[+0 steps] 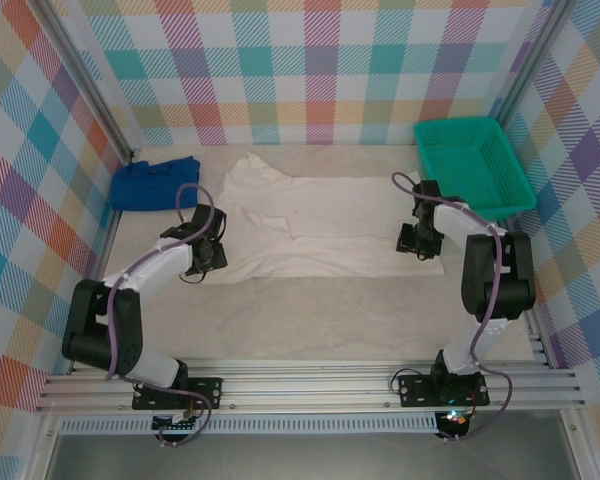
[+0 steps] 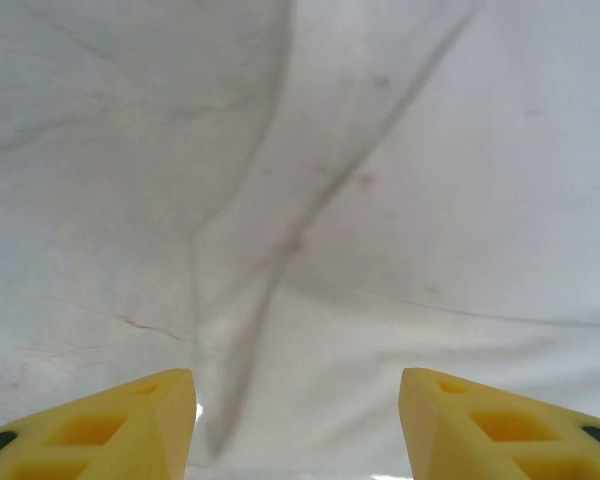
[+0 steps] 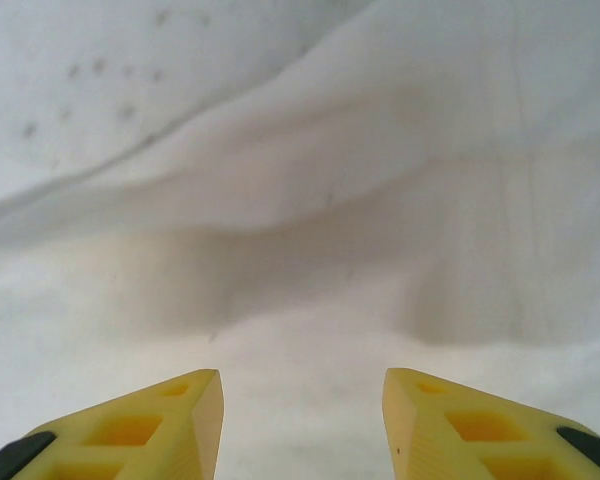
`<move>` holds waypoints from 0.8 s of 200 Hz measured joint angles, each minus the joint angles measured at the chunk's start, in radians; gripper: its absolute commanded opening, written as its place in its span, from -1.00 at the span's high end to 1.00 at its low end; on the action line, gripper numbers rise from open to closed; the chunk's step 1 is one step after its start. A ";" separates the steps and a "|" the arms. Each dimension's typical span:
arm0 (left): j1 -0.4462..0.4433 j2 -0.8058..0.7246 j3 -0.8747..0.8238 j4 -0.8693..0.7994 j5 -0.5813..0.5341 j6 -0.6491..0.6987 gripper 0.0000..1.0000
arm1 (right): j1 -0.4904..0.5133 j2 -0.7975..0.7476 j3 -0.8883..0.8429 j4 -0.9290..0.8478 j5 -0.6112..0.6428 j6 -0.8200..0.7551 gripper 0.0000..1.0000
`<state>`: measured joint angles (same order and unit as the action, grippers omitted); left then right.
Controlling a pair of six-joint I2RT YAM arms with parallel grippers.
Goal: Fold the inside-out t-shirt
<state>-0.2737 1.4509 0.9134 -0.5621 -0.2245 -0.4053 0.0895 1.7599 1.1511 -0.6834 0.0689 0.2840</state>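
Beneath both parted jaws, t-shirt [image 1: 330,225]

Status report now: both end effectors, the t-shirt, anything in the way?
Left end effector, right end effector open, low over t-shirt. T-shirt spread flat. Blue cloth, green basket aside.

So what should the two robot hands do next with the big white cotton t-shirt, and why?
Probably lower and close both. The left gripper and right gripper sit open at opposite ends of the flat white cotton t-shirt, with cloth just ahead of their yellow fingers.
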 measured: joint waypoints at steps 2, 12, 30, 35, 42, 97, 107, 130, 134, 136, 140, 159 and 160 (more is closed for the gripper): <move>-0.001 -0.003 0.000 0.001 0.007 0.000 -0.12 | 0.000 -0.005 -0.005 0.000 -0.003 0.001 0.09; -0.012 -0.009 0.000 0.020 0.066 -0.008 -0.11 | 0.000 -0.019 -0.024 0.002 -0.016 0.010 0.10; -0.024 0.020 -0.003 0.049 0.153 -0.027 -0.10 | -0.003 -0.019 -0.046 0.001 -0.026 0.022 0.11; -0.025 0.035 -0.003 0.052 0.166 -0.032 -0.09 | -0.005 -0.018 -0.052 0.000 -0.027 0.024 0.11; -0.025 0.057 -0.008 0.058 0.181 -0.037 -0.09 | -0.009 -0.017 -0.059 0.000 -0.027 0.027 0.12; 0.058 0.120 -0.081 0.100 0.213 -0.051 -0.06 | -0.044 0.026 -0.056 -0.022 -0.003 0.037 0.18; 0.068 0.114 -0.095 0.113 0.213 -0.051 -0.06 | -0.042 0.029 -0.056 -0.024 0.012 0.037 0.18; 0.077 0.086 -0.129 0.137 0.208 -0.052 -0.05 | -0.039 0.031 -0.052 -0.030 0.029 0.037 0.21; 0.079 0.082 -0.134 0.142 0.208 -0.053 -0.05 | -0.039 0.032 -0.052 -0.031 0.031 0.037 0.21; 0.080 0.080 -0.137 0.146 0.208 -0.054 -0.05 | -0.039 0.032 -0.052 -0.032 0.032 0.037 0.22; 0.081 0.076 -0.143 0.149 0.208 -0.055 -0.05 | -0.039 0.032 -0.052 -0.033 0.034 0.037 0.22; 0.085 0.055 -0.163 0.159 0.208 -0.061 -0.05 | -0.037 0.032 -0.052 -0.036 0.039 0.037 0.24; 0.085 0.053 -0.165 0.159 0.209 -0.062 -0.05 | -0.037 0.032 -0.052 -0.036 0.039 0.037 0.24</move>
<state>-0.1890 1.5040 0.7486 -0.4034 -0.0158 -0.4675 0.0521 1.7916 1.0988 -0.7197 0.1081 0.3214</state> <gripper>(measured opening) 0.527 0.387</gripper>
